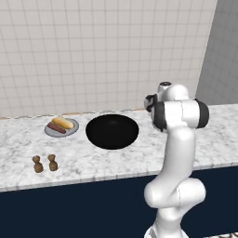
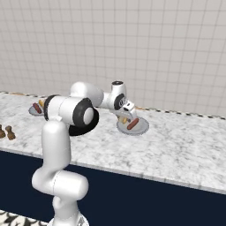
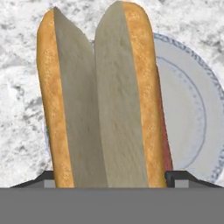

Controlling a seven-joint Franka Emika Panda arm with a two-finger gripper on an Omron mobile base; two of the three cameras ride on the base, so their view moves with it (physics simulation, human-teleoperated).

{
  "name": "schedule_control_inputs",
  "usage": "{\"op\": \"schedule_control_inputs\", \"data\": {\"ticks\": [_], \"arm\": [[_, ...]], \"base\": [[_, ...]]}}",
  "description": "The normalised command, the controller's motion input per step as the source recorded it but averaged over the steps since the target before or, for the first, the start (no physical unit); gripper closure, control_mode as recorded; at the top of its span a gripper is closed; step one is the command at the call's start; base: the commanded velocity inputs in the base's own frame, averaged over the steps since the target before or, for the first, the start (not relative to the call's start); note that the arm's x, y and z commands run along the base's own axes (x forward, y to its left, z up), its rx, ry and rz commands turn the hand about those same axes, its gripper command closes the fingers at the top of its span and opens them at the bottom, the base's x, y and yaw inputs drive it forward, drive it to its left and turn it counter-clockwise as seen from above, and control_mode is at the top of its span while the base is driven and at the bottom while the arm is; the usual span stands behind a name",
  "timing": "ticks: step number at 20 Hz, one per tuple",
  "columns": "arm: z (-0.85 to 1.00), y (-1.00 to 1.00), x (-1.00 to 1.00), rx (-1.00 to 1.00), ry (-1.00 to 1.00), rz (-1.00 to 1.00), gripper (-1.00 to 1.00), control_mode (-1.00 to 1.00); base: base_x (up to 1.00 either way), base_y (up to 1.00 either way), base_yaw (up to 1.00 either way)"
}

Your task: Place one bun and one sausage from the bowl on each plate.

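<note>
A split golden bun [image 3: 103,96] stands between my fingertips [image 3: 178,176] in the hand view, with my gripper [image 3: 111,177] shut on it. Below it lies a grey plate [image 3: 197,118], and a sliver of red sausage [image 3: 165,135] shows beside the bun. In the right base view the gripper [image 2: 125,117] hovers just above this plate [image 2: 142,129], on which the sausage [image 2: 133,124] lies. A second plate [image 1: 50,130] at the left carries a bun [image 1: 63,122] and a sausage [image 1: 56,128]. The black bowl [image 1: 112,131] sits between the plates, its inside plain black.
Two small brown shakers [image 1: 45,163] stand near the counter's front edge at the left. The marble counter [image 2: 185,145] runs on to the right. A tiled wall [image 1: 93,51] closes the back, and dark blue cabinet fronts [image 1: 69,209] lie below.
</note>
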Motion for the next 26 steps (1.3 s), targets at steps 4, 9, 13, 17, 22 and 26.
{"op": "schedule_control_inputs", "data": {"ticks": [4,9,13,17,22,26], "arm": [[-0.37,-0.01,0.21,-0.06,0.00,-0.07,1.00,-1.00],[-0.10,0.00,0.22,-0.01,0.00,-0.03,-1.00,-1.00],[0.00,0.00,0.00,0.00,0.00,0.00,-1.00,-1.00],[0.02,-0.02,-0.01,0.00,0.00,0.00,-1.00,-1.00],[0.32,0.00,-0.16,0.00,-0.02,0.00,-1.00,-1.00],[0.85,-0.24,-0.75,0.08,-0.30,0.00,-1.00,-1.00]], "base": [[0.00,0.00,0.00],[0.00,0.00,0.00],[0.00,0.00,0.00],[0.00,0.00,0.00],[0.00,0.00,0.00],[0.00,0.00,0.00]]}}
